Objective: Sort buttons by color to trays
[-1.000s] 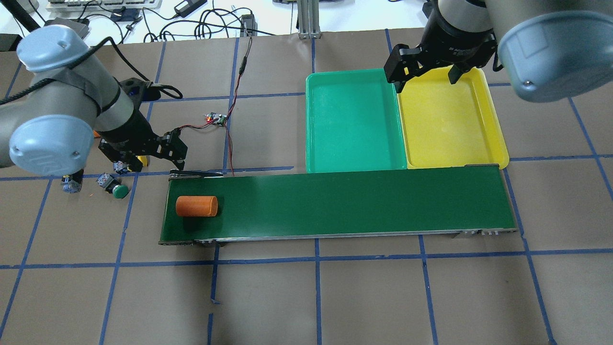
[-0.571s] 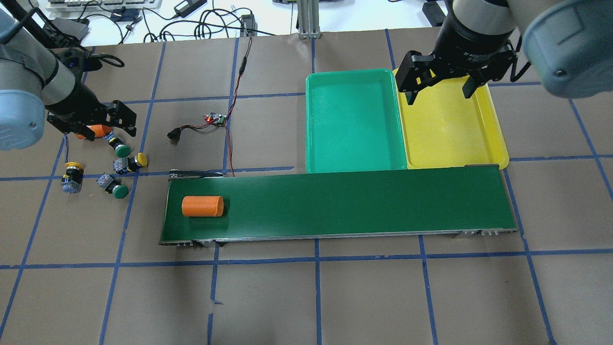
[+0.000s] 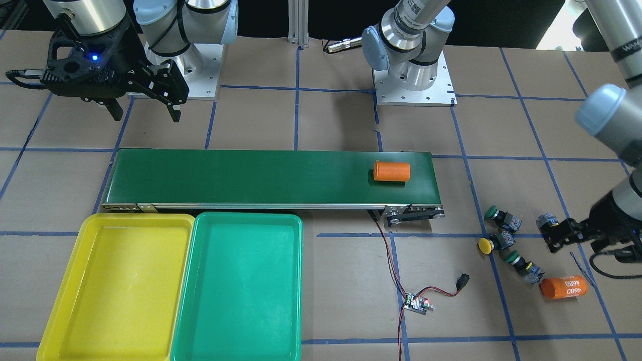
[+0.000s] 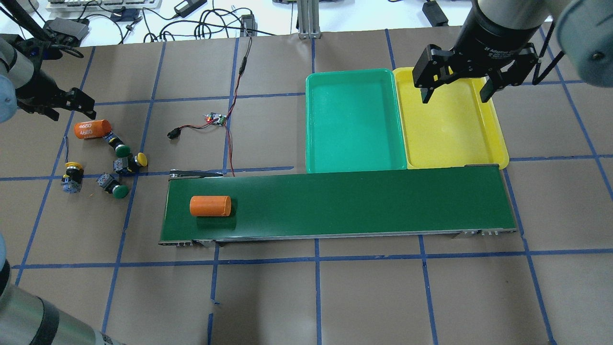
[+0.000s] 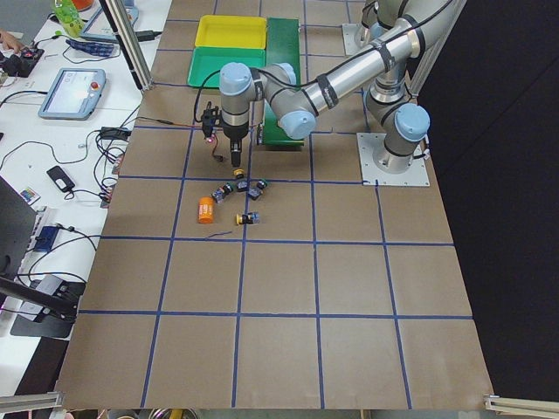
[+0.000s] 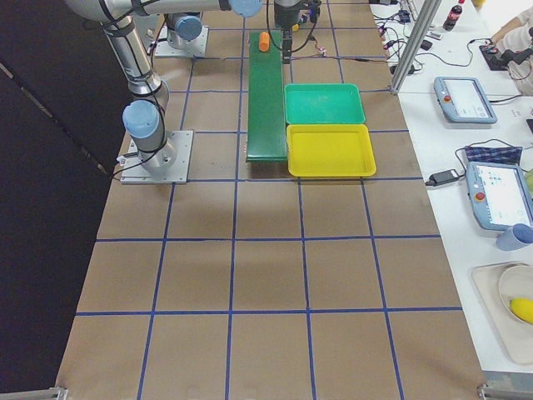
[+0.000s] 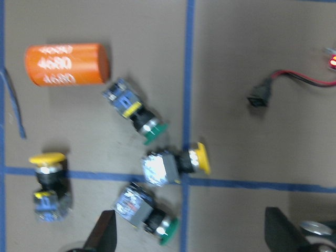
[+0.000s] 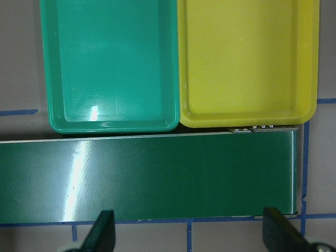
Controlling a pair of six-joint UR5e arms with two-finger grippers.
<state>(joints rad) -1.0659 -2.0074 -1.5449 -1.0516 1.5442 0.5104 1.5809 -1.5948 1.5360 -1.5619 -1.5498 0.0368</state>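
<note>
While hovering high with the right gripper [image 4: 455, 96] spread wide over the conveyor belt [image 4: 359, 201] by the yellow tray [image 4: 455, 139] and green tray [image 4: 354, 124], hanging with the left gripper [image 7: 191, 234] equally wide near the four buttons [image 7: 157, 168] lying on the table [image 4: 287, 297].

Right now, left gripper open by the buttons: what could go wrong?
1. The middle yellow button lies packed between two green buttons; the open left gripper closing on one could nudge a neighbour.
2. The labelled orange cylinder lies on its side beside them and may roll if bumped.
3. A second orange cylinder lies on the conveyor and might get mis-sorted.
</note>
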